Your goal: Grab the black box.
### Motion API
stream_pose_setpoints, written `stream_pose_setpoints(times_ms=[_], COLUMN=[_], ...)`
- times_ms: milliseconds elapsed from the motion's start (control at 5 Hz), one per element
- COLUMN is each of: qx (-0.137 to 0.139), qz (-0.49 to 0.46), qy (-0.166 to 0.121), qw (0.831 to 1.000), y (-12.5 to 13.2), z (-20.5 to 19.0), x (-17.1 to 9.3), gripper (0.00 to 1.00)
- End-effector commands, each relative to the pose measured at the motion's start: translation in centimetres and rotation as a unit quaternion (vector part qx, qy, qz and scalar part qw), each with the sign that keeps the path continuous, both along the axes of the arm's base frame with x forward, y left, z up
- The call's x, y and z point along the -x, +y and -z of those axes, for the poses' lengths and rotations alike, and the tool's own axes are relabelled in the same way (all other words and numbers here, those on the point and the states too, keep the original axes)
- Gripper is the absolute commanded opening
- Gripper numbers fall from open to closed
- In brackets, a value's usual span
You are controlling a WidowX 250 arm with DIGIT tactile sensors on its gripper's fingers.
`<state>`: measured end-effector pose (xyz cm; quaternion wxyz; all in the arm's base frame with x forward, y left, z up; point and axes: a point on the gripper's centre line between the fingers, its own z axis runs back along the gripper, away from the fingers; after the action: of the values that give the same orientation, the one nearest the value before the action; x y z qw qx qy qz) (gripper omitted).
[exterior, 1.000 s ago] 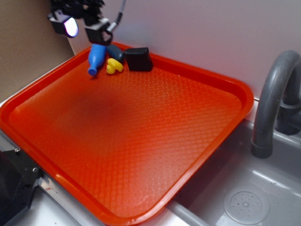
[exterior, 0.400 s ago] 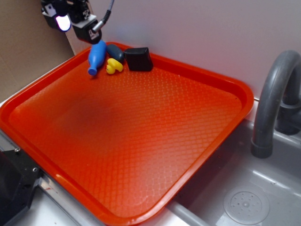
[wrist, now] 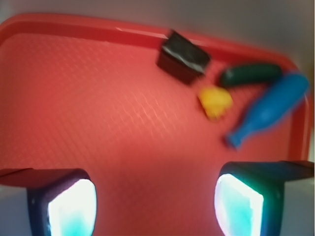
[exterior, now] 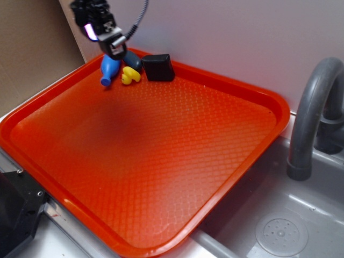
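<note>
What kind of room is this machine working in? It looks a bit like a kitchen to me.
Probably a small or toy kitchen set-up. A grey faucet curves over a grey sink with a round drain, and an orange tray rests on the counter beside it, holding a few small toys.

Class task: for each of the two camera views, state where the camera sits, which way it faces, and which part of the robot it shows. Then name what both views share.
Exterior: fixed off the tray's near corner, looking down across it toward the wall; shows the tool above the toys at the far corner.
Wrist: mounted on the arm, looking down past the tool's two glowing fingers.
Shared: black box, yellow toy, blue pin.
</note>
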<state>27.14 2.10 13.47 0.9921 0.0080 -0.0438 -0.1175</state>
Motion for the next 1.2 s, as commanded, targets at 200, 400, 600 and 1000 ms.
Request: stream_pose_setpoints(times_ms=[200,400,600,1000], qx=[-0.008,0.0,0.0,-0.043], qz=[0.191,0.257,0.3,0.353], qy=[-0.071,-0.096,-0.103,-0.114], qw=[0.979,0.962,0.948,0.928], y=[2.5,1.8,1.1,-1.5], z=[2.8,3.3,4.5,5.6], x=[-8.8,-7.6,-7.1,-8.5], gripper=[1.0,1.0,1.0,1.0])
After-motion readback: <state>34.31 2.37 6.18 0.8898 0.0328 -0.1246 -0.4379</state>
